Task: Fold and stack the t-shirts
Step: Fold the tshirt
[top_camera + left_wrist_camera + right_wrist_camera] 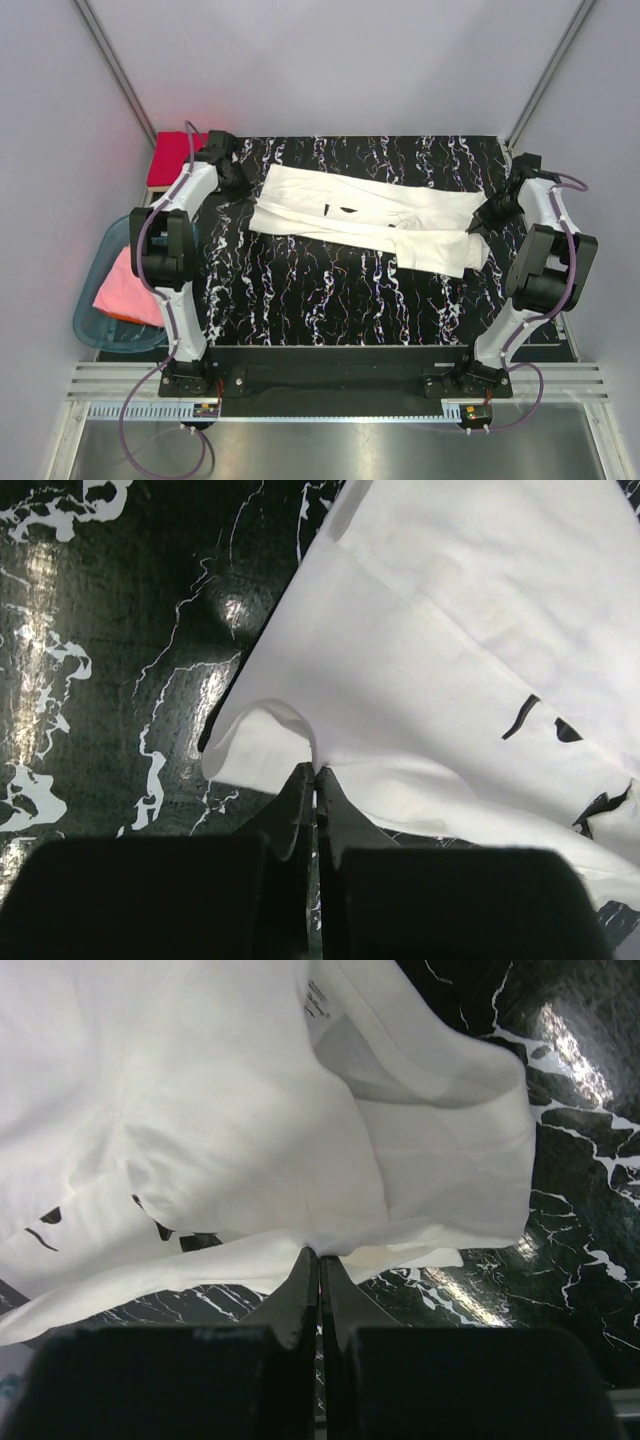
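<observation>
A white t-shirt [365,215] with small black marks lies stretched across the far half of the black marbled table [330,300], partly folded lengthwise. My left gripper [243,183] is shut on its left edge; in the left wrist view the jaws [318,772] pinch a fold of the white t-shirt [450,650]. My right gripper [477,224] is shut on the right end; in the right wrist view the jaws [320,1255] pinch the white t-shirt [230,1110] at its edge.
A red box-like block lies at the far left corner beside the table. A blue basket [98,305] holding a pink garment [128,285] stands on the left of the table. Grey walls surround the table.
</observation>
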Controlling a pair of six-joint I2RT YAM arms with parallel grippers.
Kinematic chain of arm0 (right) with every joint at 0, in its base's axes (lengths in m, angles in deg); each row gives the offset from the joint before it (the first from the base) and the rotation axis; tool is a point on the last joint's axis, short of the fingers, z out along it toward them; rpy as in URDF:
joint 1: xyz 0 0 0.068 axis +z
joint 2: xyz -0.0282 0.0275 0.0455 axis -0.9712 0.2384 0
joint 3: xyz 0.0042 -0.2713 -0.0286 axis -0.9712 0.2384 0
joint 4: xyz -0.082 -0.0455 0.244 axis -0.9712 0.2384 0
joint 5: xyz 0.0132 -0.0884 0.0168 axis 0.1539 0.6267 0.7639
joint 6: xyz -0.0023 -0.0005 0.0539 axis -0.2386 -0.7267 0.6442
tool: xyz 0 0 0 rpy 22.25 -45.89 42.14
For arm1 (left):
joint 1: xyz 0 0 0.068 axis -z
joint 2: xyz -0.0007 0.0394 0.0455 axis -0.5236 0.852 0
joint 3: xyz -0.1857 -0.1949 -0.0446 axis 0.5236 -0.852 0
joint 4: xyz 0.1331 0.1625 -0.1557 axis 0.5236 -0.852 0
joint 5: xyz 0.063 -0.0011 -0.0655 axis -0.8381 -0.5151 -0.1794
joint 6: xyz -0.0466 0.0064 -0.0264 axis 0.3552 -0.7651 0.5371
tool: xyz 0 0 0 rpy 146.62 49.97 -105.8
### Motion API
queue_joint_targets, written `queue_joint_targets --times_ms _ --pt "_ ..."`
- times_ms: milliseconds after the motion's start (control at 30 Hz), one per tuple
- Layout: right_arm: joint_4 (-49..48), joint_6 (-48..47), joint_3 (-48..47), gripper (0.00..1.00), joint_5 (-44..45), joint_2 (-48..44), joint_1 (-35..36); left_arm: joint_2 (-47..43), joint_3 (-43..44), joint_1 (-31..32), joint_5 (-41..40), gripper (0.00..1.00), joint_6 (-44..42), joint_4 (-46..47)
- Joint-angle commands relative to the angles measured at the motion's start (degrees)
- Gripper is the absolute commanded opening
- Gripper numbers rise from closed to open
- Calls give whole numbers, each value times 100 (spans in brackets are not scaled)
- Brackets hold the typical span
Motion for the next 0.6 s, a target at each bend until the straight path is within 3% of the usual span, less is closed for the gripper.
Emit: queue_joint_targets --times_ms 0,567 --pt "-57 -149 -430 0 -292 202 -113 136 476 -9 52 0 70 63" --pt "-74 -273 -1468 0 -872 1266 -183 1015 1584 -53 -212 0 289 -165"
